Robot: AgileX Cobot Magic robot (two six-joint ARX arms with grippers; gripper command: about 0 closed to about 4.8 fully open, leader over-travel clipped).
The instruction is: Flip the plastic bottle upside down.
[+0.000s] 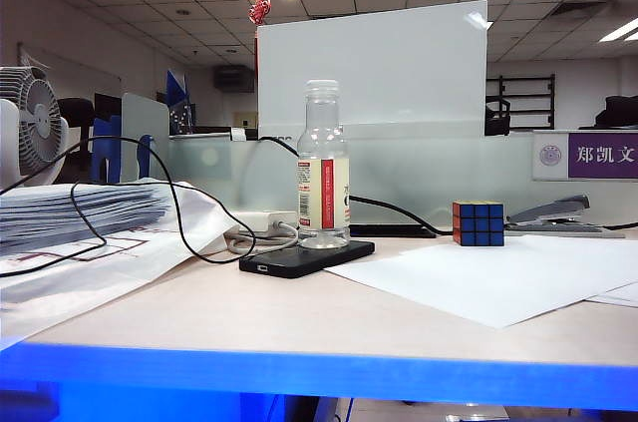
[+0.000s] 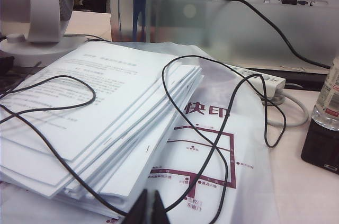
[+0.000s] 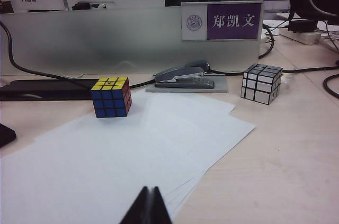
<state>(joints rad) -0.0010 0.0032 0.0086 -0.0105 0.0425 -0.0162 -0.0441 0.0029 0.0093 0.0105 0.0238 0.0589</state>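
Nothing done yet: left gripper and right gripper both have jaws closed, empty, low over the surface. One plastic bottle stands upright, uncapped, on a black device, well ahead between them. Two cubes, one stapler, one paper stack.

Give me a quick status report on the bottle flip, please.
Left gripper and right gripper shut, empty, short of the bottle. Plastic bottle upright on black device. Cables beside it.
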